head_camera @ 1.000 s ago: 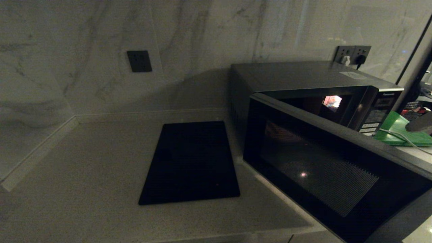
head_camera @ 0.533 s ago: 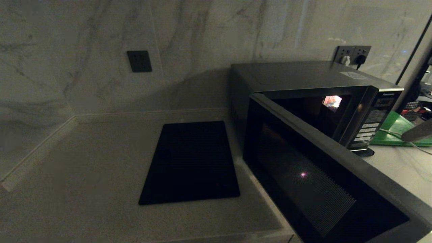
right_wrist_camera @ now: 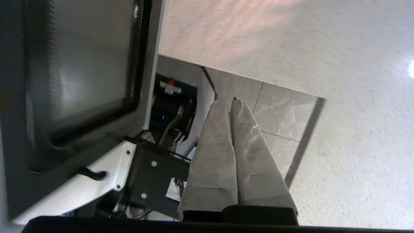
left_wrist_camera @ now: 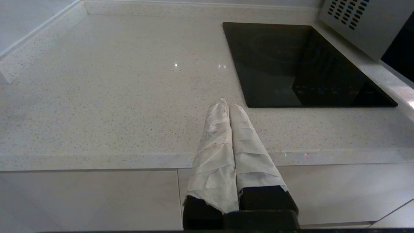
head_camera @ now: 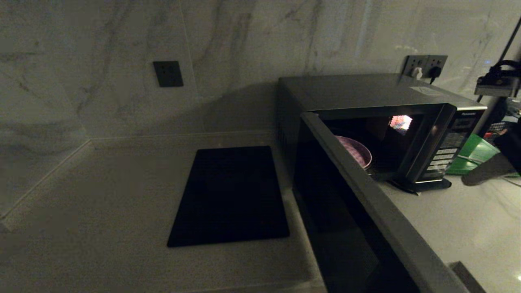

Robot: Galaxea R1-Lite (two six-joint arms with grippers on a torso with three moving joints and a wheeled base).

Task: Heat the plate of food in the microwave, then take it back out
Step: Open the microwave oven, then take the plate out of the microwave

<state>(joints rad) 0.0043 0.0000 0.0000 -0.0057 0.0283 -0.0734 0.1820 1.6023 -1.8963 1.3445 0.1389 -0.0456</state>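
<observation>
Head view | plate of food (head_camera: 357, 151) inside microwave (head_camera: 366, 97) | right fingers (head_camera: 480, 174) closed

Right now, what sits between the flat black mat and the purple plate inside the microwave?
In the head view, the microwave's open dark glass door stands between the flat black rectangular mat and the pale-lavender plate.

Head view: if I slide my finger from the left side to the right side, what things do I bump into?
Dark wall plate → flat black mat → open microwave with the plate of food inside → green board → right gripper at the right edge.
</observation>
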